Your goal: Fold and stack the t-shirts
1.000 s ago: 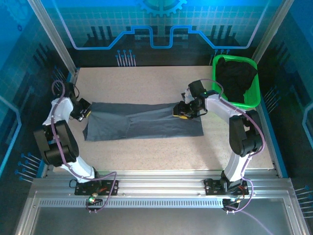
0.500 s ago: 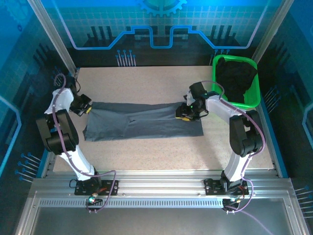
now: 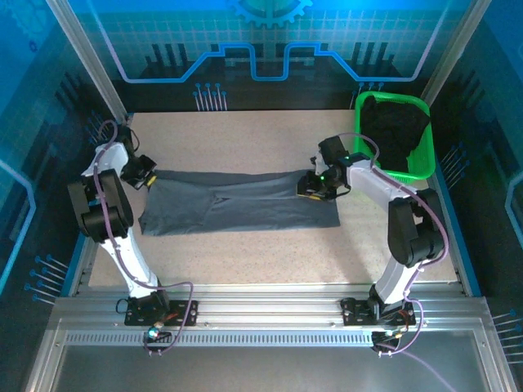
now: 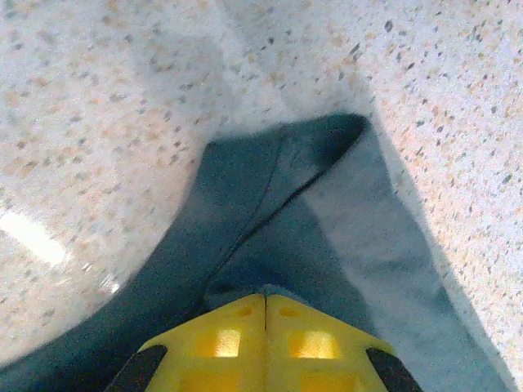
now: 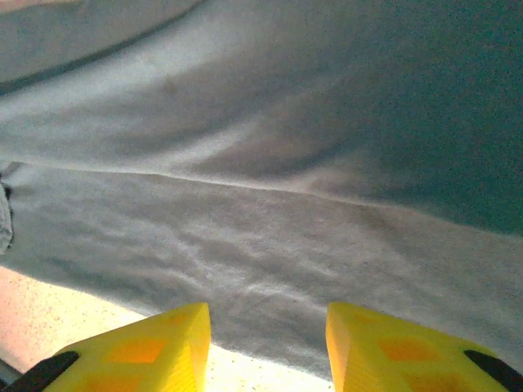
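T-shirts: two. Grey t-shirt (image 3: 237,204); black t-shirt (image 3: 392,131), bunched, probably single. Green basket (image 3: 424,151): one. Grippers: two, left gripper (image 3: 145,175), right gripper (image 3: 309,188).

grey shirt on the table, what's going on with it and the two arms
The grey t-shirt lies as a long strip across the table. The left gripper is shut on its far left corner, with the cloth pinched at the fingertips. The right gripper is over the shirt's right end with its jaws apart and nothing between them. The black t-shirt sits crumpled in the green basket at the far right, not yet folded.
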Controlling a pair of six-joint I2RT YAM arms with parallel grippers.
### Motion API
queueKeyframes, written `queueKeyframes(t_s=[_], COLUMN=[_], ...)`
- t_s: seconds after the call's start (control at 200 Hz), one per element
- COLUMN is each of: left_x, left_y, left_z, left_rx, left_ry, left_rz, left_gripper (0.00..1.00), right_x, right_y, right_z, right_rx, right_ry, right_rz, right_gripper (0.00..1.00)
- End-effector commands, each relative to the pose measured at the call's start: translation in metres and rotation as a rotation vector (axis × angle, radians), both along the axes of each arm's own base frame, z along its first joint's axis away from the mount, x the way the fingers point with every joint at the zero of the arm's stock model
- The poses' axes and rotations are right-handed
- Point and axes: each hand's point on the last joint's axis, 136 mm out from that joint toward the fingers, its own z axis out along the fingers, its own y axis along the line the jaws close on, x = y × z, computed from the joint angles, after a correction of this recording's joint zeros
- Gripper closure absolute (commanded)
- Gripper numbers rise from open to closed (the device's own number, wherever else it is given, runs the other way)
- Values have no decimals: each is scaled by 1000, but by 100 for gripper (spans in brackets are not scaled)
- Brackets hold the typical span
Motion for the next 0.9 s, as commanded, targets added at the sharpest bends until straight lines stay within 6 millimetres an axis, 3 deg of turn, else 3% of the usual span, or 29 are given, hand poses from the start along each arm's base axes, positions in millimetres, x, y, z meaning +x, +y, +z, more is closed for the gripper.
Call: queueKeyframes(t_s=[0.0,0.095,0.225,0.3,0.36,0.48,0.56,0.75,0.89], left_x=[15,18,2,-22,-38,-67,-82,-96,-69], left_y=[8,7,7,-6,-32,-101,-131,-139,-137], left_z=[-5,1,39,47,47,22,3,-36,-52], left_rx=[32,46,172,152,78,-94,-141,-129,-111], left_ry=[-20,-46,-72,-73,-89,-41,20,177,213], left_rz=[-7,-5,2,61,88,112,138,208,191], left_gripper=[99,73,57,59,61,66,70,79,79], right_x=[7,18,35,42,47,55,59,56,34], right_y=[-21,-37,-50,-54,-56,-48,-44,-52,-74], right_z=[11,17,17,8,-2,-22,-36,-72,-90], right_rx=[-74,-134,-218,-265,-292,-324,-373,-486,-619], right_ry=[-40,-64,-78,-56,-25,25,50,186,319], right_rz=[-42,-78,-76,-61,-51,-1,49,96,94], right_gripper=[58,62,71,73,73,73,73,73,74])
